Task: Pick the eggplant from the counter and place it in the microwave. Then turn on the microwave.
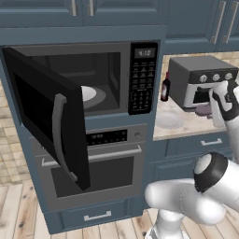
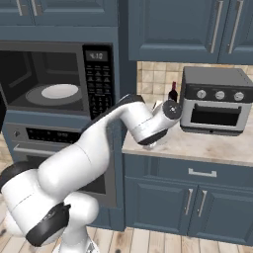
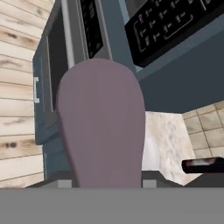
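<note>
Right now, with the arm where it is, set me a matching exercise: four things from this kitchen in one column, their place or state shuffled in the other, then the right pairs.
Things:
1. eggplant
2. microwave door
3. turntable
4. bottle

Place or state:
A. stands on the counter beside the toaster oven
B. lies inside the microwave
C. swung open
D. held in the gripper

Pairs: 1-D, 2-C, 3-B, 4-A
</note>
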Robot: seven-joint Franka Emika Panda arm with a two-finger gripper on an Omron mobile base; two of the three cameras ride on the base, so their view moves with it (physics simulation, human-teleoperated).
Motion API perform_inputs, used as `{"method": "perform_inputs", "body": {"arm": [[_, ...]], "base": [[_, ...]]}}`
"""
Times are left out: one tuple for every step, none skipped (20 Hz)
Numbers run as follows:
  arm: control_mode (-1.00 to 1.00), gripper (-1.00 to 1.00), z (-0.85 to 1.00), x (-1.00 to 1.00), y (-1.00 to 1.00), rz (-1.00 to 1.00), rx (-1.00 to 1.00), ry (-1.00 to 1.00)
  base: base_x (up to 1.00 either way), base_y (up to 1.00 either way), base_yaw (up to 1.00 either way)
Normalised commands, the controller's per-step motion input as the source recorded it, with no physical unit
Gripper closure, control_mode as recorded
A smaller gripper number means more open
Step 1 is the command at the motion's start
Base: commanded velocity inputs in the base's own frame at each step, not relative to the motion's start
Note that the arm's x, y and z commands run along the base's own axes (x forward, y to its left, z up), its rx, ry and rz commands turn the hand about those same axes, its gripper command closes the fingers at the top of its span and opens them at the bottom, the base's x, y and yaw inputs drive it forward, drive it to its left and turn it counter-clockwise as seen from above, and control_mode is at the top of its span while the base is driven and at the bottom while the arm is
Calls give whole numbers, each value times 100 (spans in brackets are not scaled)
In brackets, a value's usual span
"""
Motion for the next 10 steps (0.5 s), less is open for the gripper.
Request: {"method": "perform_inputs", "body": {"arm": [[-100,100,28,-57,21,0,0,-7],[-100,100,27,-56,22,0,0,-6],[-100,100,27,-54,25,0,0,-6],[-100,100,27,-52,26,0,0,-5],[-100,100,27,-51,28,0,0,-4],[-100,100,27,-49,31,0,0,-4],[-100,100,27,-46,32,0,0,-1],[-100,100,26,-44,34,0,0,0],[-100,100,26,-41,34,0,0,0],[-100,100,26,-41,34,0,0,0]], "base": [[0,0,0],[0,0,0],[0,0,0],[0,0,0],[0,0,0],[0,0,0],[0,0,0],[0,0,0],[0,0,0],[0,0,0]]}}
